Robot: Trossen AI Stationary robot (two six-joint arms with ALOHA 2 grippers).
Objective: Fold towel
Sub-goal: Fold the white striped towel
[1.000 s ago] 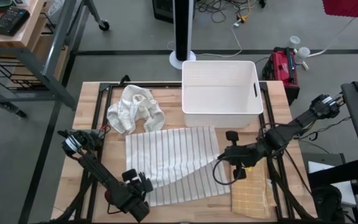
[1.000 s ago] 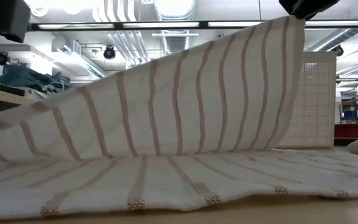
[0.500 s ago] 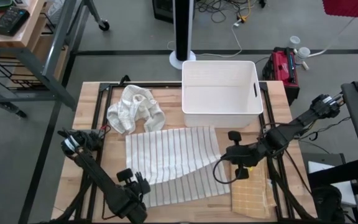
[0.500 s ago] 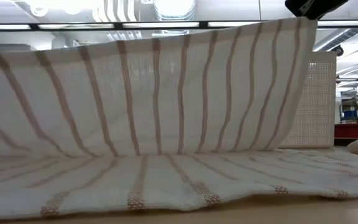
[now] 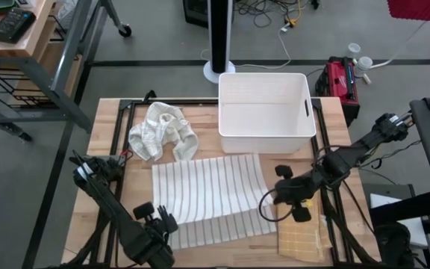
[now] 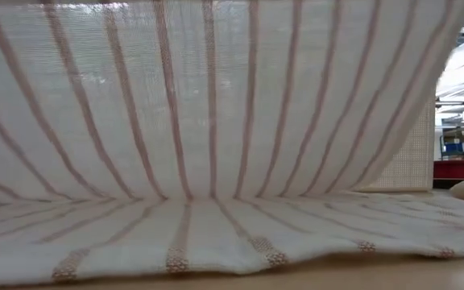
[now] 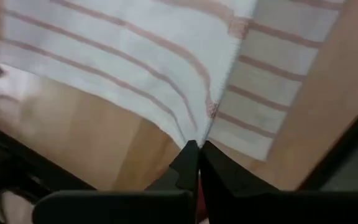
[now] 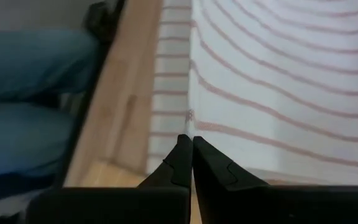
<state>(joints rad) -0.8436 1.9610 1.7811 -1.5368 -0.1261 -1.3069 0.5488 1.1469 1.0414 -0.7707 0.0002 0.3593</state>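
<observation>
While pinched at its near corners, striped towel (image 5: 209, 190) raised between left pincer (image 7: 196, 144) and right pincer (image 8: 190, 137)

Nothing readable anywhere here, honestly. No labels, brand names, numbers or signs that I can make out on anything, in any of the four views.

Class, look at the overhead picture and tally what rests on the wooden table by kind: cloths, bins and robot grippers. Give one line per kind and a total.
Cloths: 3 (striped towel, crumpled white cloth, yellow checked cloth)
Bins: 1 (white bin)
Grippers: 2 (left gripper, right gripper)
Total: 6
</observation>
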